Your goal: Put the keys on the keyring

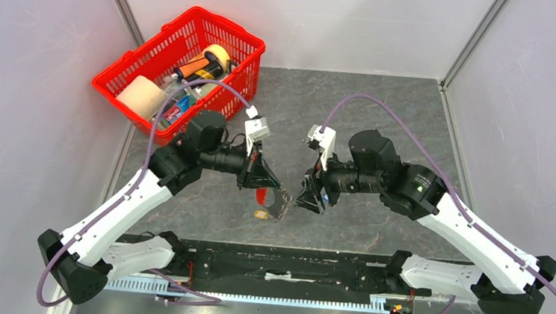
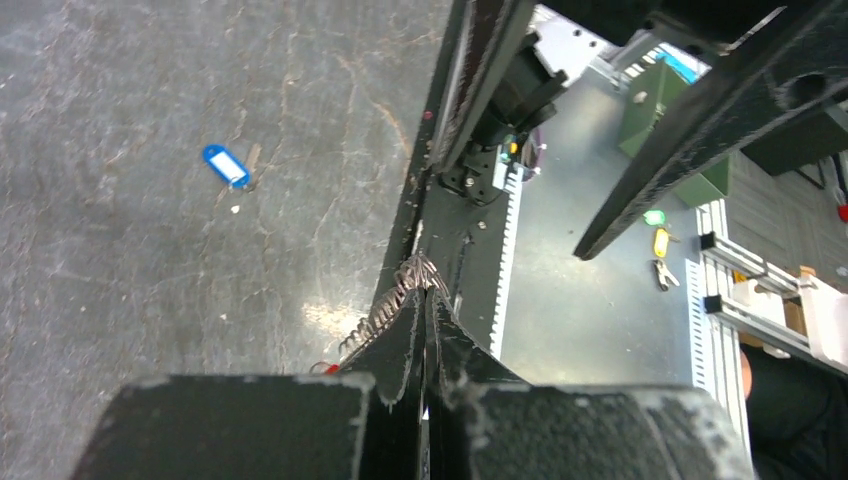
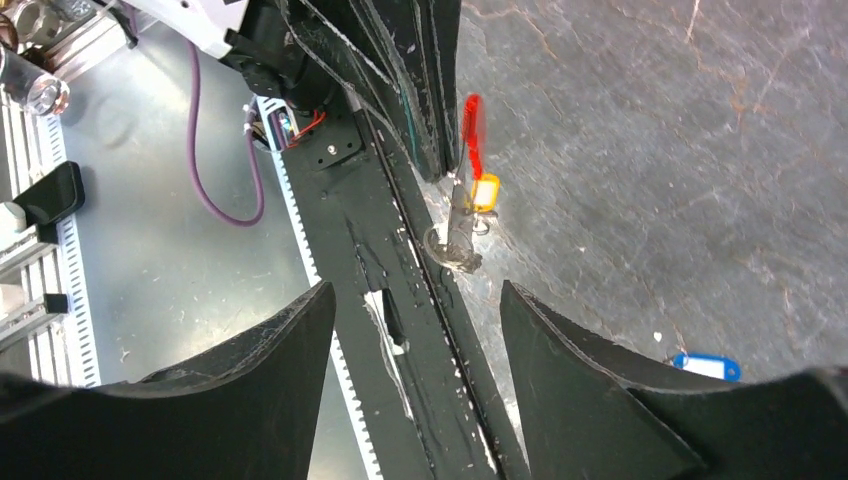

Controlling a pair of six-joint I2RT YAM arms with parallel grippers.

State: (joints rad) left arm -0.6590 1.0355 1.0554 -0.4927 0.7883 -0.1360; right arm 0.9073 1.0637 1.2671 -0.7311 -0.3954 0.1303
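Note:
My left gripper is shut on the keyring, a red clip with a fringe of silvery metal pieces. In the left wrist view the fringe sticks out beside the closed fingertips. The right wrist view shows the red clip hanging from the left fingers, with a yellow tag and a metal ring below it. The blue-headed key lies on the table, also seen in the right wrist view. My right gripper is open and empty, facing the keyring, high above the table.
A red basket with a tape roll, a bottle and other items stands at the back left. The black base rail runs along the near edge. Grey walls close in on both sides.

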